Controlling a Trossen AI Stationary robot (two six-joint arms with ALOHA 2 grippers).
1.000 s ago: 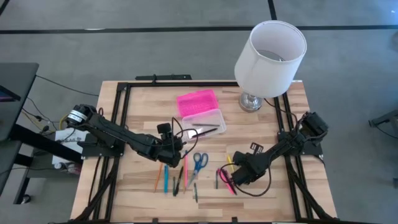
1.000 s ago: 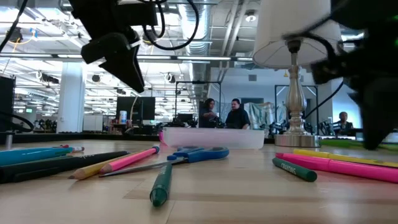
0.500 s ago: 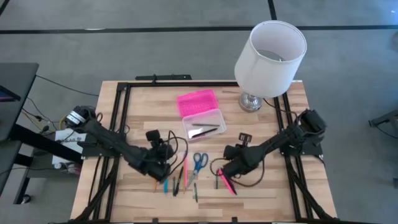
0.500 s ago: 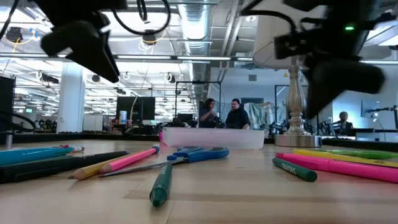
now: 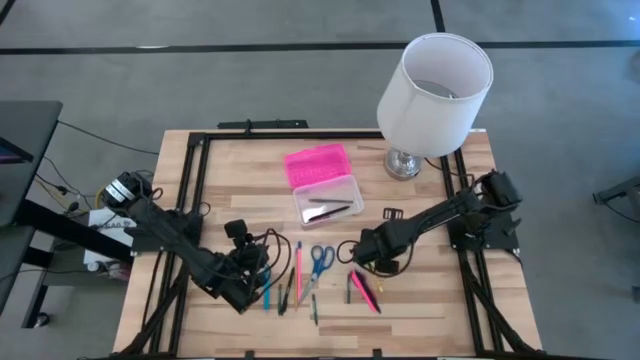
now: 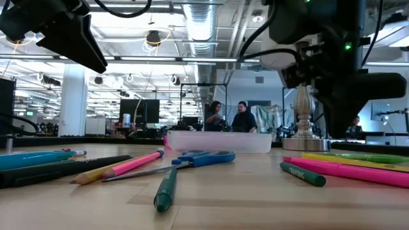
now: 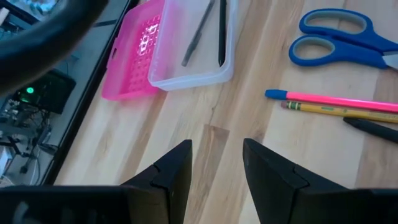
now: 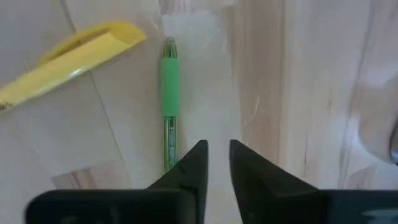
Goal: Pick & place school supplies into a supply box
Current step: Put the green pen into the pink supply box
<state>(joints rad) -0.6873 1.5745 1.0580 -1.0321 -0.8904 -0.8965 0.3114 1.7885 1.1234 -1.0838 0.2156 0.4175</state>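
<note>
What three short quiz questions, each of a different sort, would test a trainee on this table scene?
1. True or false: the supply box already holds items.
2. Which item lies just ahead of the right tool? A) scissors B) green pen C) pink pencil
3. Fill in: the blue-handled scissors lie on the ____, not in the box.

Key: 1 true, two dark thin items lie inside; 2 B, the green pen; 3 table.
</note>
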